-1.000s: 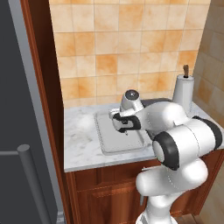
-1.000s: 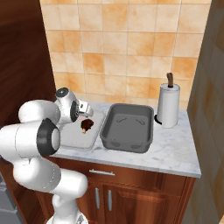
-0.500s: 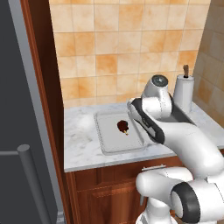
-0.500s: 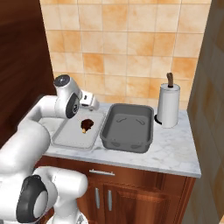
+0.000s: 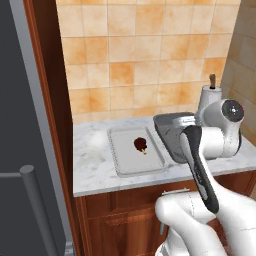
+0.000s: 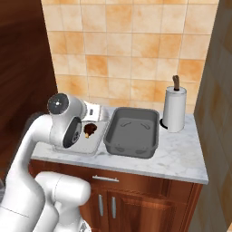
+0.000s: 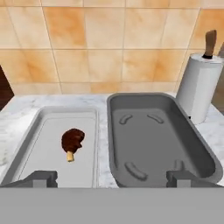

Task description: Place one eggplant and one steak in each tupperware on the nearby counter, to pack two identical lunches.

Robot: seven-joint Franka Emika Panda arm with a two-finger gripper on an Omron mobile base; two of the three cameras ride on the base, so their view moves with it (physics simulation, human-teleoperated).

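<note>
Arm has pulled back off the pale tray, leaving one steak inside; gripper jaws released, empty. Next I fetch an eggplant, approaching it squarely.

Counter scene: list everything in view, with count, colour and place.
steak: one, reddish-brown with a pale orange stub, lying in the pale tray.
pale tray: one, grey-white, on the counter beside the dark tray.
dark tray: one, dark grey, nothing in it, between the pale tray and the paper towel roll.
paper towel roll: one, white on a brown-topped post, upright at the counter's far end near the side wall.
counter: one, white-grey marble over reddish-brown cabinet doors with silver handles.
wall tiles: orange and tan, behind the counter.
fridge: one, dark grey with a grey handle, beside the counter.
gripper: one, dark tips, jaws open, holding nothing, facing the trays.
</note>
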